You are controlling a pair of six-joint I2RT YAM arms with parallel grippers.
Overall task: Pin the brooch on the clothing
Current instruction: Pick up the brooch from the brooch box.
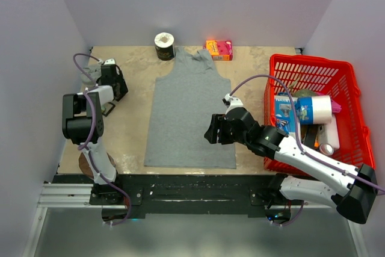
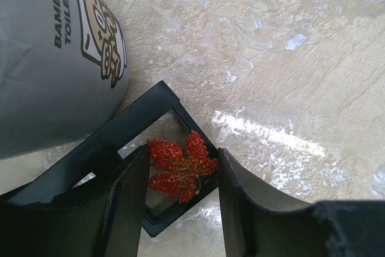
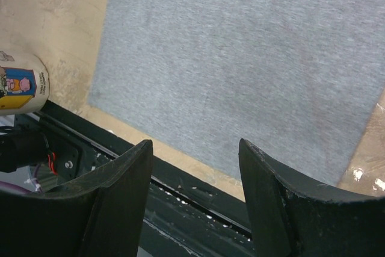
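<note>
Tabletop (image 1: 133,79) beige, walls (image 1: 198,4) white; left pincer (image 2: 182,153) closed on brooch (image 2: 179,165); right pincer (image 3: 194,145) wide.

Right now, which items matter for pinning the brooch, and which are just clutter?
Job: brooch, clothing, left gripper.
Clutter: toilet paper pack, red basket, orange-pink box.

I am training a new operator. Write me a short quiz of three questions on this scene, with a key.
1. Fill in: the right gripper is above the grey ____.
2. True or false: the brooch lies on the top.
3. Which one has the brooch between its jaws? A: left gripper. B: right gripper.
Key: 1 top; 2 false; 3 A.
</note>
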